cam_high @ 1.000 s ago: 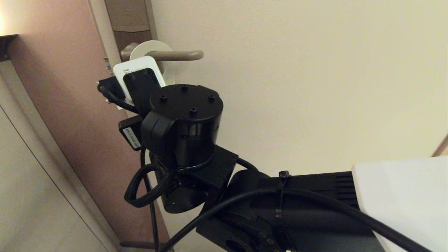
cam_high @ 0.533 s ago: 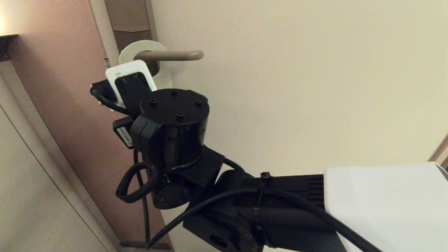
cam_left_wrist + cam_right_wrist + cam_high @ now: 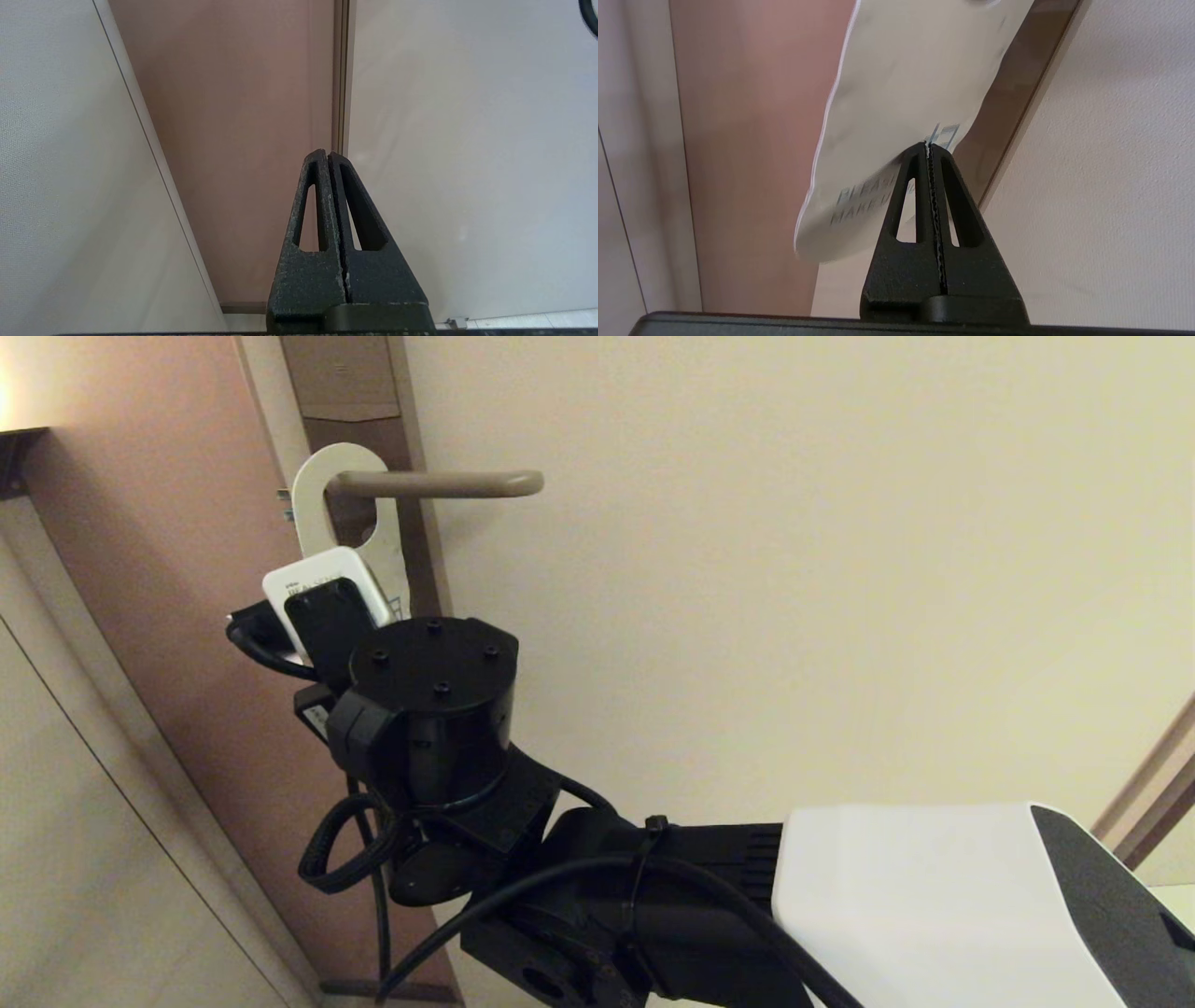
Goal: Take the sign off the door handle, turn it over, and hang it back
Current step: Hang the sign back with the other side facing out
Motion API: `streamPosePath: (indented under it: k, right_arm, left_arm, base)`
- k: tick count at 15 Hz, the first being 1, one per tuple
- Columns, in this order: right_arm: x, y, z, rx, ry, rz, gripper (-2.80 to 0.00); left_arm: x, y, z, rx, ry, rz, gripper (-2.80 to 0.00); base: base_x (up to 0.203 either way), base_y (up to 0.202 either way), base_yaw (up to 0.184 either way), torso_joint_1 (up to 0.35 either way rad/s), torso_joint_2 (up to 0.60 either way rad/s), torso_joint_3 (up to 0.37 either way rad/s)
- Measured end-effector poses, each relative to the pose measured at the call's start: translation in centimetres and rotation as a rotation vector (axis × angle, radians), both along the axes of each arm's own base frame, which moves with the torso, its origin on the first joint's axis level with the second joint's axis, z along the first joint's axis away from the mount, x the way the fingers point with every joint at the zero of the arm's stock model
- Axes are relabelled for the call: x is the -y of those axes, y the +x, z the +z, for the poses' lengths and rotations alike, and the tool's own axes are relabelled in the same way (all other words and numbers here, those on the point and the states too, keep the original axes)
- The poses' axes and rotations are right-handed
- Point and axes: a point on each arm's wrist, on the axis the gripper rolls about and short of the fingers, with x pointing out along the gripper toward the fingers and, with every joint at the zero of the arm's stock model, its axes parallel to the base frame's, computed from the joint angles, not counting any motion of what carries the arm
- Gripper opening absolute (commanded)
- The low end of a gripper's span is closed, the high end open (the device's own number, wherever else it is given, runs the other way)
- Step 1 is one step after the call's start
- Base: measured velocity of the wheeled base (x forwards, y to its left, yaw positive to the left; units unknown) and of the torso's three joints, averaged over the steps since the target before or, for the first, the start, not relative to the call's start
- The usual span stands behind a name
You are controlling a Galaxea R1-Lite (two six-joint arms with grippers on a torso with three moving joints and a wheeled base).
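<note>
**Head view, then the wrists: sign on the lever, right gripper clamped on its edge**

Head view: the sign (image 3: 308, 504) hangs with its oval hole around the door handle (image 3: 439, 483), close to the brown plate (image 3: 411, 439) at the lever's root. Its off-white face is turned toward the camera. The card's lower part runs down behind the right arm's wrist block (image 3: 429, 709), which reaches up from the lower middle of the frame and hides the fingers. A white camera housing (image 3: 322, 583) on that wrist covers the card's lower end. The pale door (image 3: 794, 569) fills the right side, and a reddish-brown panel (image 3: 168, 569) stands to the left of the plate.

Left wrist view: the left gripper (image 3: 328, 154) has its two black fingers pressed together with nothing between them. It points at the seam between the reddish panel and the pale door, well apart from sign and handle.

Right wrist view: the right gripper (image 3: 928, 145) is closed on the sign (image 3: 901, 84), its fingertips pinching the card's lower edge beside a small blue mark. The off-white face shows, with the words PLEASE MAKE U partly readable beside the fingers. The card extends away from the tips toward the plate, tilted.
</note>
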Motion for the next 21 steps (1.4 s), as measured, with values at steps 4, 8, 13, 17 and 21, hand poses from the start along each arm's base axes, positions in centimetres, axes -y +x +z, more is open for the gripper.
streamPosePath:
  k: [4,8,13,17,21]
  right_arm:
    - [0.0,0.1,0.9,0.011,-0.003,0.001,-2.80]
    - [0.3,-0.2,2.1,0.038,0.000,0.030,-2.80]
    - [0.4,-0.5,2.7,0.054,0.014,0.083,-2.80]
    - [0.1,-0.5,2.2,0.057,0.003,0.113,-2.80]
    - [-0.4,0.0,0.9,0.048,-0.024,0.108,-2.80]
  left_arm:
    - [0.0,0.0,0.0,0.000,0.000,0.000,-2.80]
    - [0.0,0.0,0.0,0.001,0.000,0.000,-2.80]
    - [0.0,0.0,0.0,0.001,-0.001,0.000,-2.80]
    - [0.0,0.0,0.0,0.001,-0.001,0.000,-2.80]
    - [0.0,0.0,0.0,0.001,0.000,0.000,-2.80]
  base:
    - [0.000,0.000,0.000,0.000,0.00,0.000]
    - [0.000,0.000,0.000,0.000,0.00,0.000]
    - [0.000,0.000,0.000,0.000,0.00,0.000]
    - [0.000,0.000,0.000,0.000,0.00,0.000]
    - [0.000,0.000,0.000,0.000,0.00,0.000]
